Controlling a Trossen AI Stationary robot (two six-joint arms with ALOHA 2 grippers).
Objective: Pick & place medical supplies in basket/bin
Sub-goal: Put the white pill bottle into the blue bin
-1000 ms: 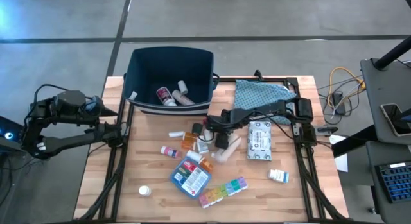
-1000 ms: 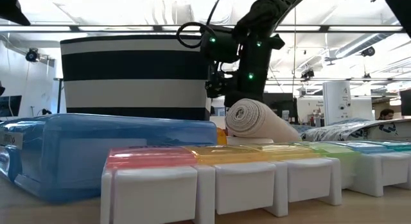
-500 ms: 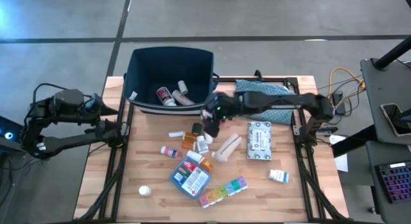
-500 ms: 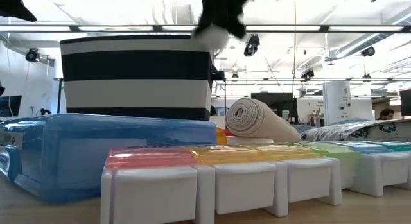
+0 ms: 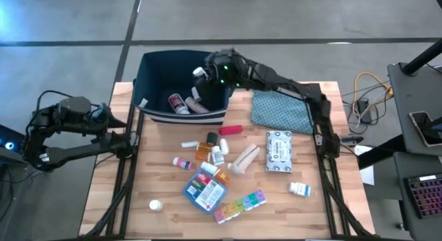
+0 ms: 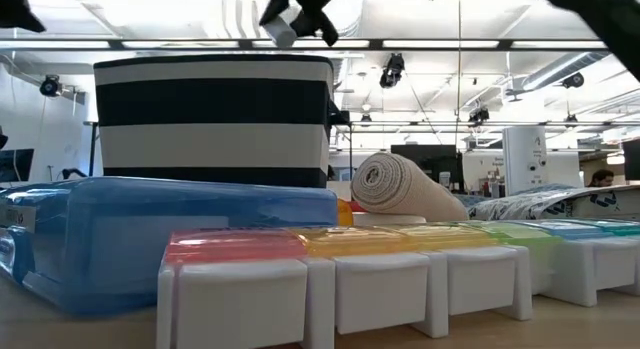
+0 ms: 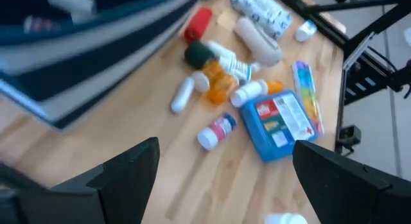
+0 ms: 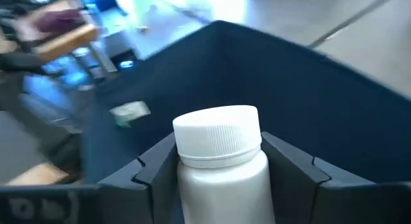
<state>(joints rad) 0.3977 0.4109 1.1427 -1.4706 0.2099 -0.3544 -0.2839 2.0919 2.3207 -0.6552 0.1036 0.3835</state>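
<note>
**Right arm carries a white bottle over the bin**

A second ago the right gripper (image 5: 201, 74) was low among the loose supplies at the table's centre; half a second ago it was rising beside the bin's right corner. Now it hangs above the open bin (image 5: 153, 67), in the upper middle of the high view, its fingers opening around a white pill bottle (image 8: 221, 161). A red tube (image 5: 231, 130), hidden under the arm before, now lies bare just below the bin.

At the far left of the high view the left gripper (image 5: 105, 114) waits off the table's edge, fingers spread wide, unchanged.

The bottle is plain white with a ribbed screw cap, upright between the two dark fingers, with the navy inside wall of the bin behind it. The bin already holds a few items, among them a red-labelled bottle (image 5: 178, 103). In front of it on the table lie the blue first-aid pouch (image 5: 204, 189), the bandage roll (image 5: 244, 159), the rainbow pill organizer (image 5: 239, 205) and the white wipes packet (image 5: 279, 151).
</note>
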